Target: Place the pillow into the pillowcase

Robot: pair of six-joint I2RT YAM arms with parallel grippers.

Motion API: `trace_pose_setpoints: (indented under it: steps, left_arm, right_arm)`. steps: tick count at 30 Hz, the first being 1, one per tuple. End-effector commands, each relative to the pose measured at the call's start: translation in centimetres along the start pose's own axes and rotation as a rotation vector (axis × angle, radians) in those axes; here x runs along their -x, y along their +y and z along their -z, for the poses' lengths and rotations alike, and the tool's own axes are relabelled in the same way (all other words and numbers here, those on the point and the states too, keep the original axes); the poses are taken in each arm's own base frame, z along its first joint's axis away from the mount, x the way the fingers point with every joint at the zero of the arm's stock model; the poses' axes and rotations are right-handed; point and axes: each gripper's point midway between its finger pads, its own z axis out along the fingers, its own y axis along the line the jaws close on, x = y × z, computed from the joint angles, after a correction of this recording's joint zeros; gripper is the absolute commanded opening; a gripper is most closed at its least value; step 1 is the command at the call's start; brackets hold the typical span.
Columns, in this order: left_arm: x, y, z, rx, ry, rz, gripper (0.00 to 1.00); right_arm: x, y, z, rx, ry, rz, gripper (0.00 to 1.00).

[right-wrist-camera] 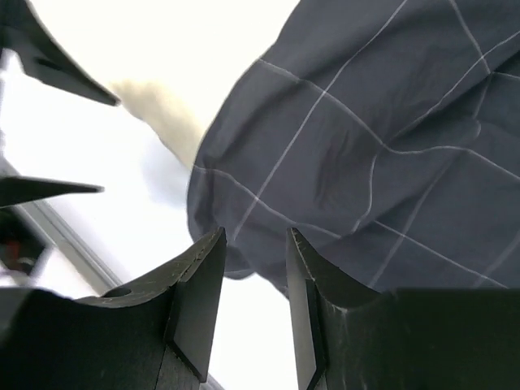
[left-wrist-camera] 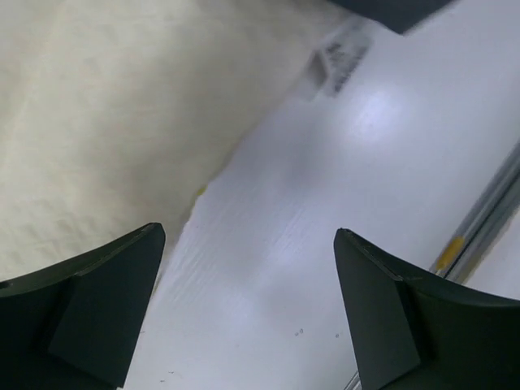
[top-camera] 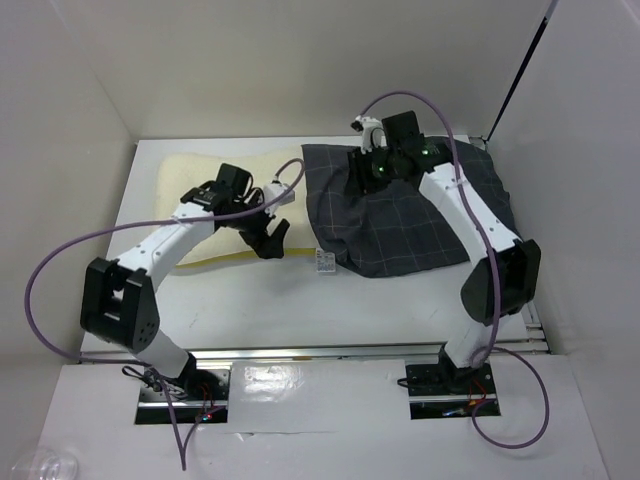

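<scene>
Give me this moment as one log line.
left end effector: open, empty, over pillow near edge | right end effector: narrowly open, empty, above pillowcase | pillow mostly outside pillowcase

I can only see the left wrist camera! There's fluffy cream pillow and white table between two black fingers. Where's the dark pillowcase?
Observer: The dark charcoal-grey cloth pillowcase with the thin light grid lies on the right half of the white table, beside the big soft cream-white pillow.
Operator: What's the other arm doing?
Observer: The right gripper hovers over the pillowcase near its left edge, slightly open, gripping nothing.
Operator: Is the pillow inside yet?
Observer: No, almost all of it shows bare on the table's left.
</scene>
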Motion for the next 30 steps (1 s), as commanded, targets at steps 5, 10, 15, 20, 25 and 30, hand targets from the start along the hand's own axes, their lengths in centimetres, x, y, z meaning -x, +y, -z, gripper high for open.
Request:
trace_pose_setpoints:
  steps: [5, 10, 15, 20, 25, 30]
  left_arm:
    - [3.5, -4.7, 3.0, -0.022, -0.134, -0.353, 1.00]
    - [6.1, -4.6, 7.1, 0.314, -0.398, -0.396, 1.00]
    - [6.6, -7.2, 7.7, 0.262, -0.384, -0.455, 1.00]
    - [4.5, -7.1, 5.9, 0.275, -0.318, -0.518, 1.00]
    - [0.8, -8.0, 4.7, 0.228, -0.300, -0.667, 1.00]
    - [-2.8, -5.5, 1.4, 0.238, -0.093, -0.694, 1.00]
  right_arm:
    - [-1.6, 2.0, 1.3, -0.255, -0.145, 0.473, 0.34]
    - [-0.2, 2.2, 3.9, -0.375, -0.310, 0.569, 0.66]
    - [-2.4, 2.1, 2.2, -0.331, -0.194, 0.496, 0.74]
    - [-3.8, 1.8, 1.0, -0.316, -0.130, 0.449, 0.76]
    - [-4.5, 1.8, 0.9, -0.307, -0.118, 0.457, 0.77]
    - [-5.2, 1.7, 0.6, -0.295, -0.086, 0.464, 0.79]
